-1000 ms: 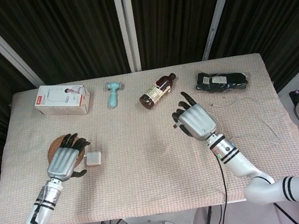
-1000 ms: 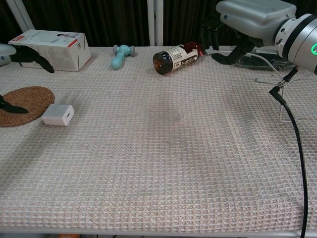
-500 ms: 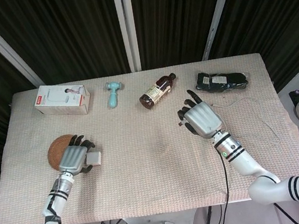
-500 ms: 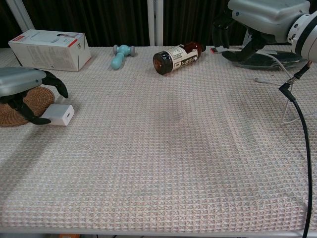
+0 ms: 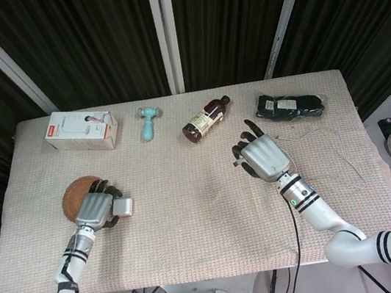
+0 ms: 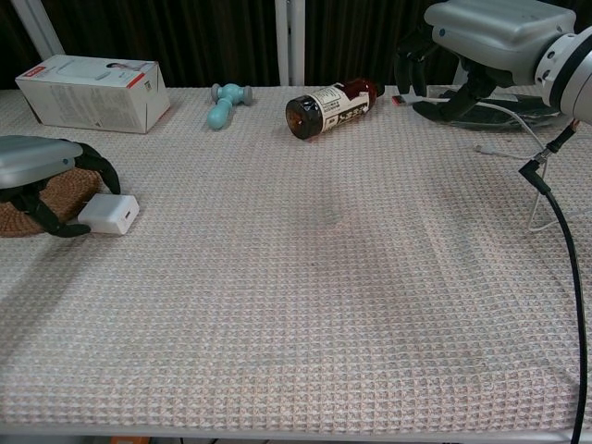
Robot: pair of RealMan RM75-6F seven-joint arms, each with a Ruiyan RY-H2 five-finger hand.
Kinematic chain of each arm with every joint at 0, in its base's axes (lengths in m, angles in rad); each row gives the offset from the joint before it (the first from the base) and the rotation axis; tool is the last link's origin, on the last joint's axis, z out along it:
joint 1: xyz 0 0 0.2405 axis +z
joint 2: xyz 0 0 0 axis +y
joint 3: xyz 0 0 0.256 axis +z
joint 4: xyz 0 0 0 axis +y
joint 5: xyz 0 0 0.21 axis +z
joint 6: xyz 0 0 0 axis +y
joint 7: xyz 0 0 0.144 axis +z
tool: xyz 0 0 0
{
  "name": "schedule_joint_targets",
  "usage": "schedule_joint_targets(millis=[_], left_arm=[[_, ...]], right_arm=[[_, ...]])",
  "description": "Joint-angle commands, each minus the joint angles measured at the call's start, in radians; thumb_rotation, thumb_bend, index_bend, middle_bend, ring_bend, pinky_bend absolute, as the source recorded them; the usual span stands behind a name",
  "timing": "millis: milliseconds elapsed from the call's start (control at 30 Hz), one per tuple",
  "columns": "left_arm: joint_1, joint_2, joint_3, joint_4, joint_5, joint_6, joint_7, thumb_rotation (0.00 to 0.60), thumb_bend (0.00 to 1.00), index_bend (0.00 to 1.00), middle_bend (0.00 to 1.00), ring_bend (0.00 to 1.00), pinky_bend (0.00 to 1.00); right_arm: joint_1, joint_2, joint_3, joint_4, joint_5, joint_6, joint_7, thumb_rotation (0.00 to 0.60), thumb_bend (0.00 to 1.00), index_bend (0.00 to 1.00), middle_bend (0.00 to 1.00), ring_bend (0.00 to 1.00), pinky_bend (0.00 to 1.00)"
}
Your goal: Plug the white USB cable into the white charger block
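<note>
The white charger block point(image 5: 122, 207) point(image 6: 108, 213) lies flat on the cloth beside a woven coaster point(image 5: 76, 193). My left hand point(image 5: 97, 208) point(image 6: 39, 165) sits low over its left end, fingers arched above it and thumb by its near corner; the block still rests on the cloth. My right hand point(image 5: 260, 157) point(image 6: 495, 35) hovers above the table's right half and pinches the red-tipped plug point(image 6: 400, 97) of the white USB cable point(image 5: 351, 157). The cable trails right across the cloth, its other end point(image 6: 479, 148) lying loose.
Along the back stand a white box point(image 5: 82, 130), a teal tool point(image 5: 148, 121), a brown bottle on its side point(image 5: 205, 119) and a black pouch point(image 5: 289, 105). A black wire point(image 6: 555, 240) hangs from my right wrist.
My left hand has sunk down around the charger block's left end. My right hand has shifted slightly right and nearer, with the plug still in it.
</note>
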Motion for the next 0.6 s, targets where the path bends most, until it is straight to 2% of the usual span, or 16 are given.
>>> schedule_joint_targets(millis=[33, 600], left_arm=[[-0.003, 0.001, 0.003, 0.003, -0.002, -0.002, -0.002, 0.600, 0.27, 0.31, 0.23, 0.06, 0.05], [-0.023, -0.006, 0.010, 0.006, -0.023, -0.012, -0.022, 0.600, 0.29, 0.34, 0.27, 0.07, 0.05]], right_arm=[[-0.001, -0.001, 0.000, 0.001, 0.000, 0.000, 0.003, 0.600, 0.35, 0.63, 0.51, 0.26, 0.08], [-0.009, -0.010, -0.004, 0.021, 0.004, -0.004, 0.018, 0.600, 0.35, 0.64, 0.52, 0.26, 0.08]])
